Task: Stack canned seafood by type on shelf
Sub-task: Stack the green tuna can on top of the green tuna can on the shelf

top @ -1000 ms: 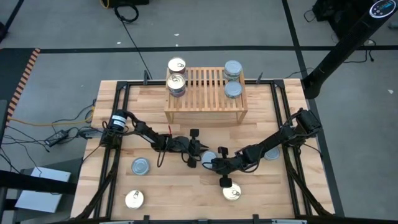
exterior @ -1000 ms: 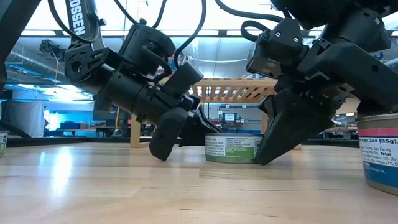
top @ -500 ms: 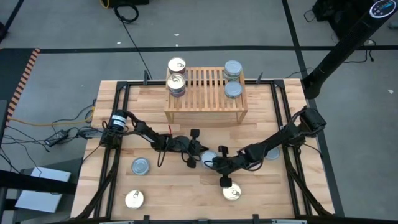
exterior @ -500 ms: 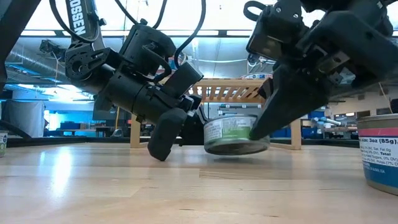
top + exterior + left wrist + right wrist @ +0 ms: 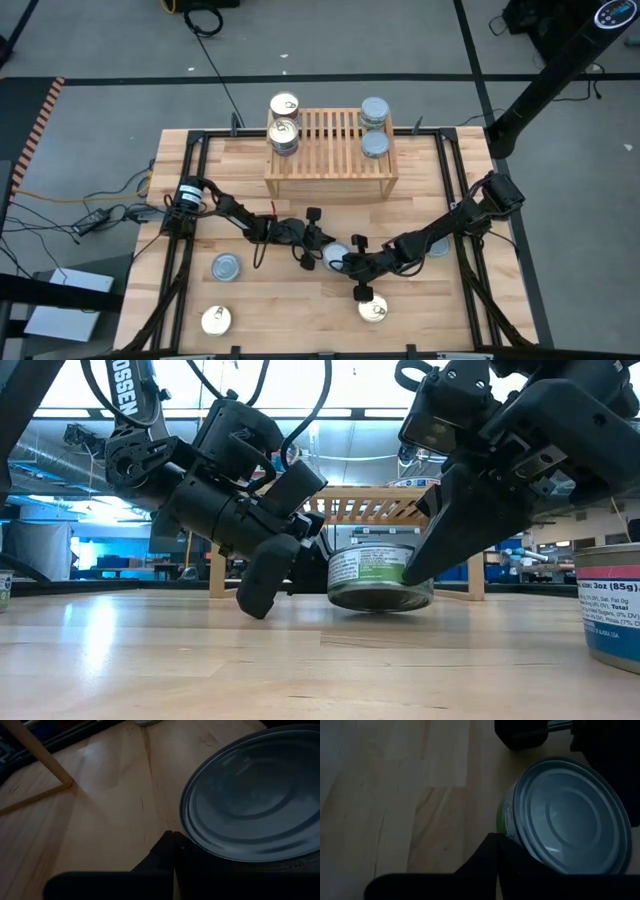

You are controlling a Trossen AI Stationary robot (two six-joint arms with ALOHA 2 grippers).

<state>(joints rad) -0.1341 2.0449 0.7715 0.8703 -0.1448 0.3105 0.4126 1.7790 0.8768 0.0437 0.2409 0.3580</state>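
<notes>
Four tins (image 5: pixel 284 136) are sitting stacked on the shelf (image 5: pixel 330 150) at upper centre while both closed grippers (image 5: pixel 318 250) are holding a fifth (image 5: pixel 336 255) between them mid-table, tilted up.

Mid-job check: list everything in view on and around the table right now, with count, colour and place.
Light wooden slatted shelf: one, far middle of the plank table.
Gold-topped round tins: four; two at the shelf's left end, one on the table's near left, one near middle.
Silver-topped round tins: five; two at the shelf's right end, one on the table's left, one under the right arm, one green-labelled between the grippers.
Dark cables: floor, left of the table.
Left gripper: shut, at the green-labelled tin's left side.
Right gripper: shut, at its right side.
</notes>
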